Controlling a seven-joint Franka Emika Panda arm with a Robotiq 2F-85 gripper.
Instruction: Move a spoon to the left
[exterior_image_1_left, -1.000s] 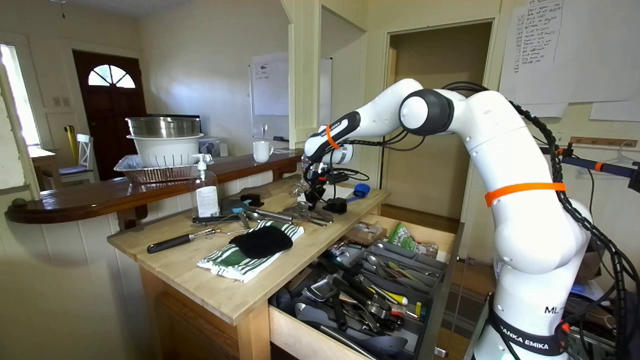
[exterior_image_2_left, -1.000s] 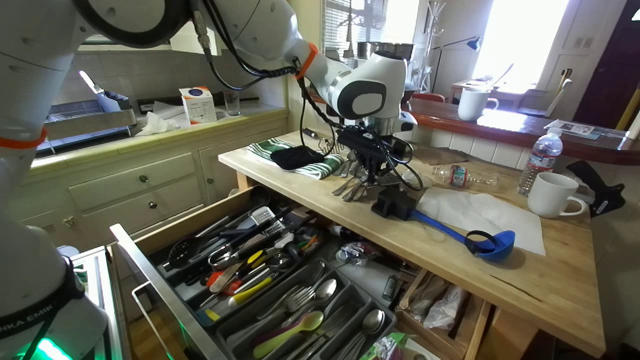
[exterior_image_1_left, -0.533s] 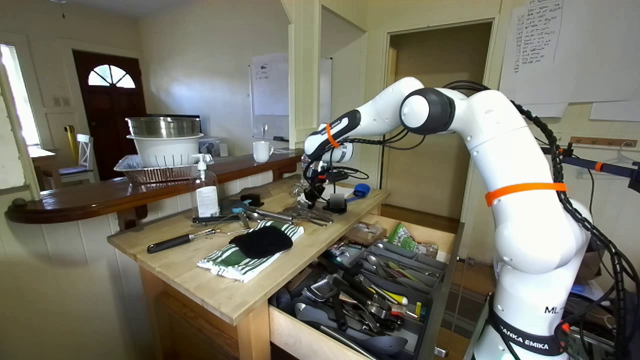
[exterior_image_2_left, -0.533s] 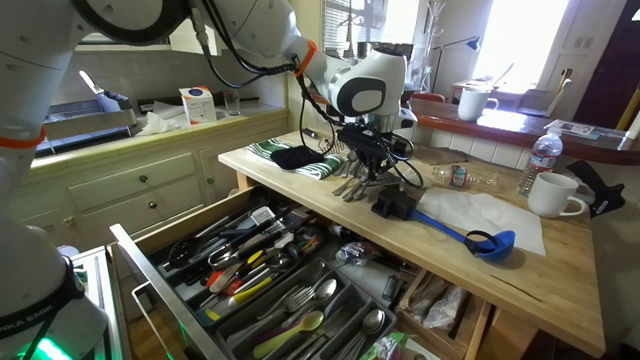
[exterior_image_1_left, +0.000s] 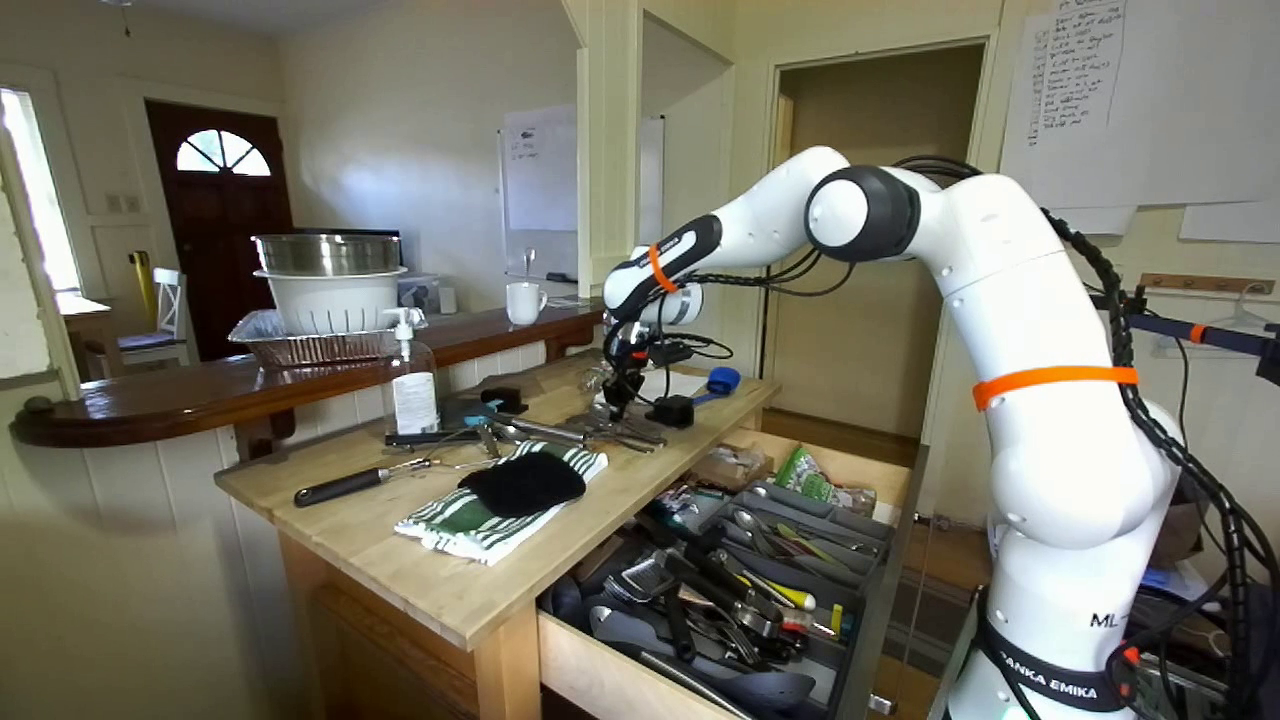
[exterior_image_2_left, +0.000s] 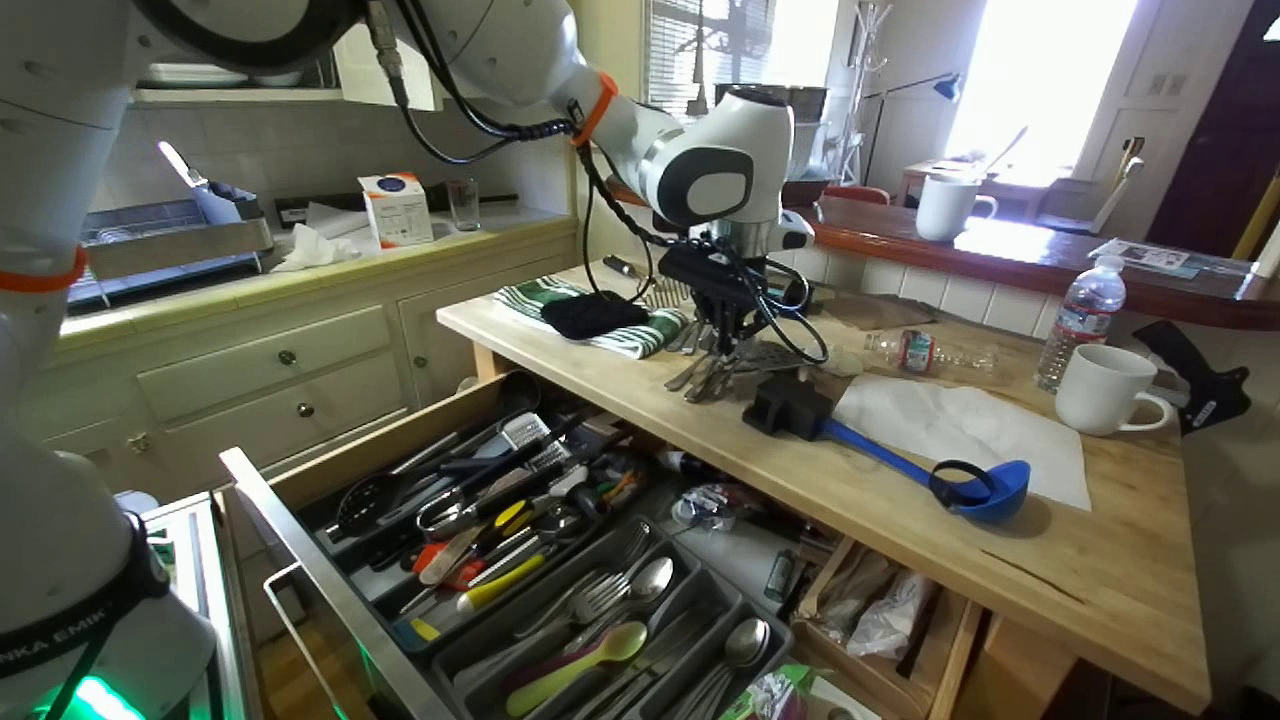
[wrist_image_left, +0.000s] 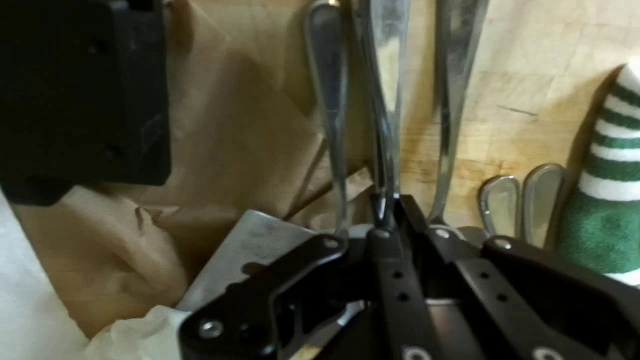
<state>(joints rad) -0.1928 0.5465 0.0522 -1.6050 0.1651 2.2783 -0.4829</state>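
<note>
One step is judged in hand: shifting the held spoon (wrist_image_left: 393, 90) left. Wrist view finds the gripper (wrist_image_left: 392, 206) with fingertips close together, apparently pinching the middle of several handles at its narrow neck. The head is hidden, so identification as the spoon rests on the task sentence. Position: among other cutlery (wrist_image_left: 326, 70), over the wooden tabletop (exterior_image_1_left: 360, 535); whether raised or resting cannot be told. Rest of the move, by judgement: a slight lift free of its neighbours, level sideways travel, gentle release. An adjoining handle appears to overlap it and might be dragged along.

Materials noted. Handles: polished metal, slender necks widening to rounded ends. Flat blade (wrist_image_left: 245, 255): dull grey metal with dark spots or openings, partly beneath the gripper. Paper (wrist_image_left: 225, 115): brown, creased. Towel (wrist_image_left: 600, 235): plush cloth, green and white stripes. Ladle (exterior_image_2_left: 1003, 497), in an exterior view: blue, rounded bowl, slim straight handle
</note>
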